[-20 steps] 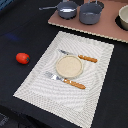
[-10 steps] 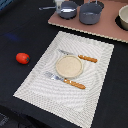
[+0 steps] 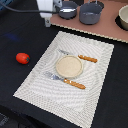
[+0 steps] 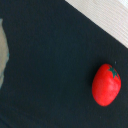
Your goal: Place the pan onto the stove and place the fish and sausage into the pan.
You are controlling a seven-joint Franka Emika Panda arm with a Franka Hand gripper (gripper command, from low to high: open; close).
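Observation:
The pan (image 3: 67, 9) stands on the stove (image 3: 107, 29) at its end toward the exterior view's left, its thin handle (image 3: 27, 11) pointing left. The pan's inside looks pale; I cannot tell what lies in it. The fish shows nowhere that I can name with certainty. The tomato (image 3: 22, 58) lies on the black table left of the placemat; it also shows in the wrist view (image 4: 106, 84). My gripper (image 3: 47, 19) hangs white and blurred over the pan's handle. Its fingers do not show in the wrist view.
A larger grey pot (image 3: 91, 12) stands on the stove beside the pan. A striped placemat (image 3: 35, 82) holds a beige plate (image 3: 68, 66) and orange-handled cutlery (image 3: 87, 59). A pale shape (image 4: 2, 55) sits at the wrist view's edge.
The white gripper now shows over the pan's handle; earlier it was not plainly in view. Pan, pot and tomato have not moved.

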